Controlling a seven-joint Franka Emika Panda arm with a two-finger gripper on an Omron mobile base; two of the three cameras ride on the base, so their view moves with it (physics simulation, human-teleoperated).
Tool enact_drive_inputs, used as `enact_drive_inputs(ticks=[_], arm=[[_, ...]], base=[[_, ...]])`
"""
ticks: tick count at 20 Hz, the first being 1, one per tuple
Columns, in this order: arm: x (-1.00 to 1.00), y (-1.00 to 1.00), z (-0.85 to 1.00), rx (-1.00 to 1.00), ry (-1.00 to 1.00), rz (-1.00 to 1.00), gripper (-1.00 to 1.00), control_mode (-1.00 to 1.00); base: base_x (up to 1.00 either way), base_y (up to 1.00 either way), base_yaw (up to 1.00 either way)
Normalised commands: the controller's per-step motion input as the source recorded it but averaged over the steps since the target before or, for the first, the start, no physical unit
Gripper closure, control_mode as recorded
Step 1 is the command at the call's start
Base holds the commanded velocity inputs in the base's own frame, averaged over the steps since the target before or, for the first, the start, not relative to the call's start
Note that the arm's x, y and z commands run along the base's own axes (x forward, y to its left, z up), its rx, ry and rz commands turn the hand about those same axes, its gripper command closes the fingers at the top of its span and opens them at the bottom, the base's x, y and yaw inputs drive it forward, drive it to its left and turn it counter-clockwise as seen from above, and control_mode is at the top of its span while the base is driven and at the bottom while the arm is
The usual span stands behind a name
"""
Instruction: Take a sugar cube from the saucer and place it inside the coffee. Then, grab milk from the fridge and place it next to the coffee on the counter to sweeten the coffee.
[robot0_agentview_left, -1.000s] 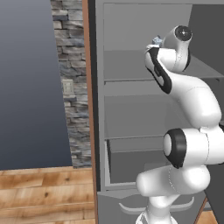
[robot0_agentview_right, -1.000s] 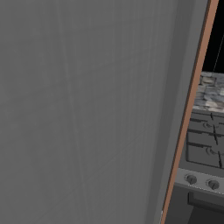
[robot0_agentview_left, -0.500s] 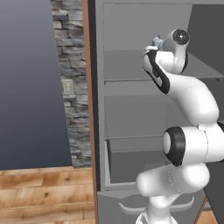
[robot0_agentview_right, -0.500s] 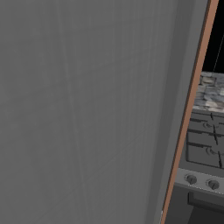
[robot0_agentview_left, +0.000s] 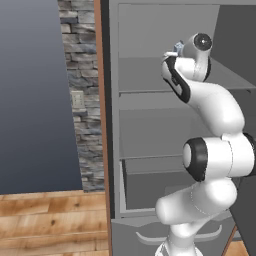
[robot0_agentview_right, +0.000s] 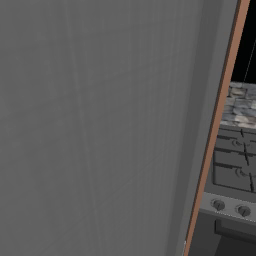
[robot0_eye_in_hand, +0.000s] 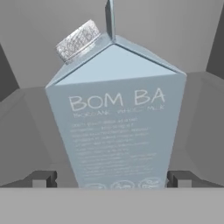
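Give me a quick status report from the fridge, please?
Gripper open, fingertips either side of the milk carton. Carton upright on the fridge shelf, not yet gripped. Nothing in the way.

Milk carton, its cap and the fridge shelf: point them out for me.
milk (robot0_eye_in_hand: 116, 127): hand view, front face under the printed name.
cap (robot0_eye_in_hand: 78, 40): hand view, its textured top.
fridge (robot0_agentview_left: 145, 75): left base view, upper shelf beside the arm.

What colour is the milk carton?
The milk carton is pale blue-grey with white lettering, clearest in the hand view.
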Motion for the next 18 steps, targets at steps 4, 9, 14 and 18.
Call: enact_drive_inputs(ticks=[4, 9, 14, 18], arm=[[0.1, -0.11, 0.0, 0.0, 0.0, 0.0, -1.0, -1.0], [0.09, -0.15, 0.0, 0.0, 0.0, 0.0, -1.0, -1.0], [0.1, -0.01, 0.0, 0.0, 0.0, 0.0, 1.0, -1.0], [0.05, 0.01, 0.0, 0.0, 0.0, 0.0, 1.0, -1.0]], base=[[0.0, 0.0, 0.0], [0.0, 0.0, 0.0], [0.0, 0.0, 0.0], [0.0, 0.0, 0.0]])
